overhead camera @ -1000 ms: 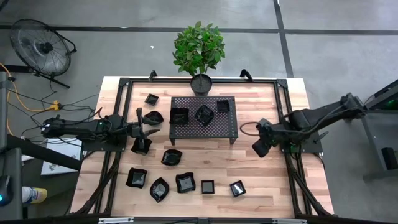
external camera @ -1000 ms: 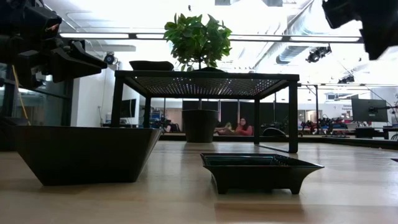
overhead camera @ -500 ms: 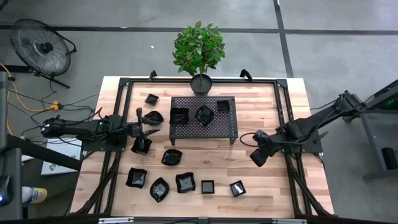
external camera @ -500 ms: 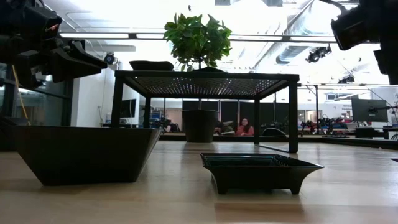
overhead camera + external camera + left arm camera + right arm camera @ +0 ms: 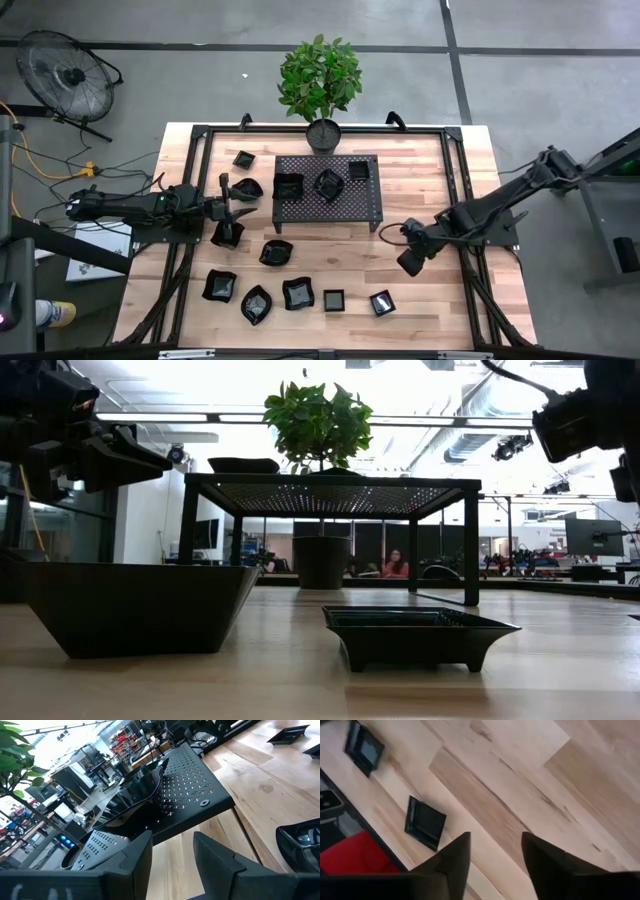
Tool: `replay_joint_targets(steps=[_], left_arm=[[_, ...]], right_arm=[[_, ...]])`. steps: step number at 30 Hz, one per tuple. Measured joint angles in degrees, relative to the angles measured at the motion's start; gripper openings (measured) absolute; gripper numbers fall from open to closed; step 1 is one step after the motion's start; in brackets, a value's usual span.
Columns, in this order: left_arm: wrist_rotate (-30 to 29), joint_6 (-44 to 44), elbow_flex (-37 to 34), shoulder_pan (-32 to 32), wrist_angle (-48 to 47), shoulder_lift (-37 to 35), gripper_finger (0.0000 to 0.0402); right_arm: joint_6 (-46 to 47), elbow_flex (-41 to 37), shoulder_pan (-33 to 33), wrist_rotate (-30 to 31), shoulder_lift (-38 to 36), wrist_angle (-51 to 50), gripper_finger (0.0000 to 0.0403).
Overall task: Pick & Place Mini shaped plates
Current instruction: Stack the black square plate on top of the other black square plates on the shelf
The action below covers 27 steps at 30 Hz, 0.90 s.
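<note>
Nine mini shaped plates lay scattered over my pale wooden table (image 5: 420, 180), and three more sat on the black perforated rack (image 5: 328, 203) toward its far edge. On the rack I saw a squarish dish (image 5: 288, 186), a wavy-edged one (image 5: 329, 184) and a small square one (image 5: 358, 170). Along the near edge lay a row of five, ending in two small square plates (image 5: 334, 299) and (image 5: 381, 302). Four more lay left of the rack.

My left gripper (image 5: 232, 203) hung at the table's left side, just left of the rack, its fingers (image 5: 135, 865) spread with nothing between them. My right gripper (image 5: 408, 262) hovered above bare wood right of the rack, fingers (image 5: 452, 862) apart and empty; its wrist camera looked down on two small square plates (image 5: 425, 822) and (image 5: 364, 747) near the table's edge.

A potted plant (image 5: 320, 85) stood at the far edge behind the rack. Grey concrete floor surrounded the table, with a floor fan (image 5: 62, 75) off the far left corner. From table height I saw a bright hall beyond, with ceiling lights, ductwork and a seated person (image 5: 392, 565) in the distance. A deep dish (image 5: 135, 605) and a shallow square one (image 5: 418, 632) filled the foreground.
</note>
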Motion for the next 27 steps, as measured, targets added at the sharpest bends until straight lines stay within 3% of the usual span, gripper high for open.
replay_joint_targets(steps=[7,17,27], left_arm=[[-0.02,-0.01,-0.01,0.0,-0.01,0.0,0.014],[-0.04,0.0,0.01,0.0,-0.02,-0.01,0.014],[-0.04,-0.01,-0.01,0.0,0.0,0.0,0.014]], right_arm=[[2.88,0.0,1.31,-2.16,3.74,4.02,0.0217],[8.91,0.03,3.65,-6.5,13.58,19.77,0.0195],[9.73,0.07,7.44,-7.24,15.17,21.48,0.0194]])
